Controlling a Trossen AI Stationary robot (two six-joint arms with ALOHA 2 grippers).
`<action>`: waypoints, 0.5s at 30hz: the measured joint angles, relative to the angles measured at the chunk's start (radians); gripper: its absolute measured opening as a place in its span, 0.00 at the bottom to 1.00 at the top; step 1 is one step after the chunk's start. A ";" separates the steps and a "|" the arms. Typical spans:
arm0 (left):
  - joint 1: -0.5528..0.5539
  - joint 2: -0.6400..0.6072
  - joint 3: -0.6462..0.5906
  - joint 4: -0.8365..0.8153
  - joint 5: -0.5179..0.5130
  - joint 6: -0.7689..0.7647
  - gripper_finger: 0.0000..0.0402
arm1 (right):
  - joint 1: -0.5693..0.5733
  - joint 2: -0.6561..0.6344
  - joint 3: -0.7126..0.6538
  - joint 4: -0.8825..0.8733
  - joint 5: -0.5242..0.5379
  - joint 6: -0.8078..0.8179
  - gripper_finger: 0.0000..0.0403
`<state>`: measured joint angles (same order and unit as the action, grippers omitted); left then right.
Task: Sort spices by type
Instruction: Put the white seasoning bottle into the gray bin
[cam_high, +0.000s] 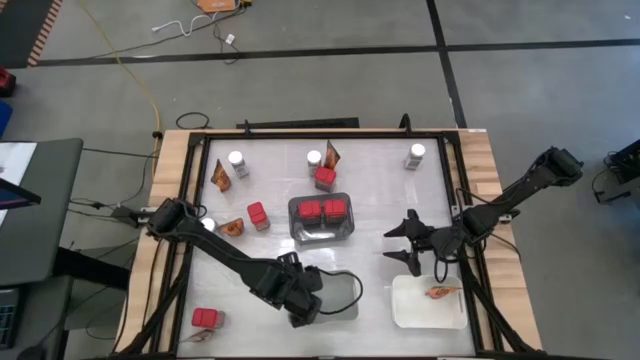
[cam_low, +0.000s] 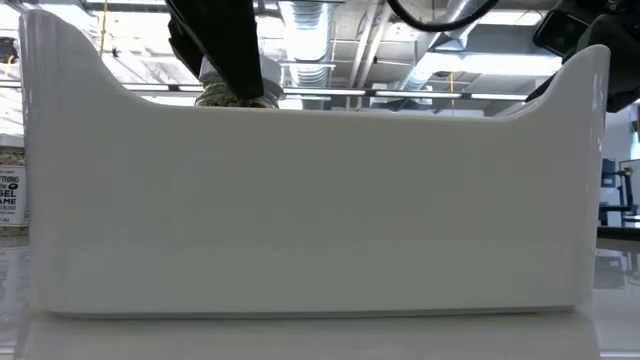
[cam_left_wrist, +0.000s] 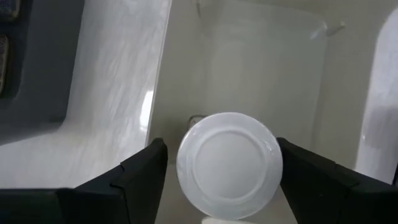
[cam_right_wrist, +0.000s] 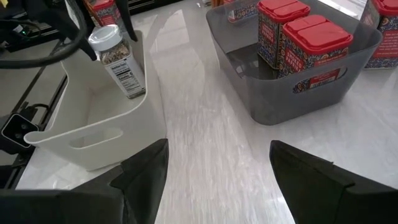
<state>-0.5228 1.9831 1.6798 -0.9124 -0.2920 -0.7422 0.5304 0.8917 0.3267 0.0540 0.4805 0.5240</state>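
Releasing a white-lidded jar (cam_left_wrist: 229, 163) into the near white tray (cam_right_wrist: 93, 134), I am seeing my left gripper (cam_left_wrist: 217, 180) spread either side of its lid. My right gripper (cam_right_wrist: 217, 168) is hanging open mid-worktop, empty. Farther off, red containers (cam_high: 322, 210) are sitting in the grey tray (cam_high: 320, 235), while jars and packets are lying loose; the low and right wrist views show the jar standing upright.

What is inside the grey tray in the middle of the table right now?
The grey tray holds red boxy containers: two show in the right wrist view, two red tops in the high view. The tray floor around them is partly bare.
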 joint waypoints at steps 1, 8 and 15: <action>0.005 0.000 0.004 -0.005 0.011 0.000 0.69 | 0.000 0.000 0.000 0.000 0.000 0.000 0.76; 0.024 -0.002 0.033 -0.047 0.034 -0.003 0.69 | 0.000 0.000 0.000 0.000 0.000 0.001 0.76; 0.025 -0.002 0.075 -0.091 0.034 -0.004 0.69 | 0.000 0.000 0.000 0.000 0.000 0.001 0.76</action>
<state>-0.4980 1.9812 1.7545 -1.0035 -0.2577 -0.7457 0.5304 0.8917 0.3267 0.0540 0.4805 0.5245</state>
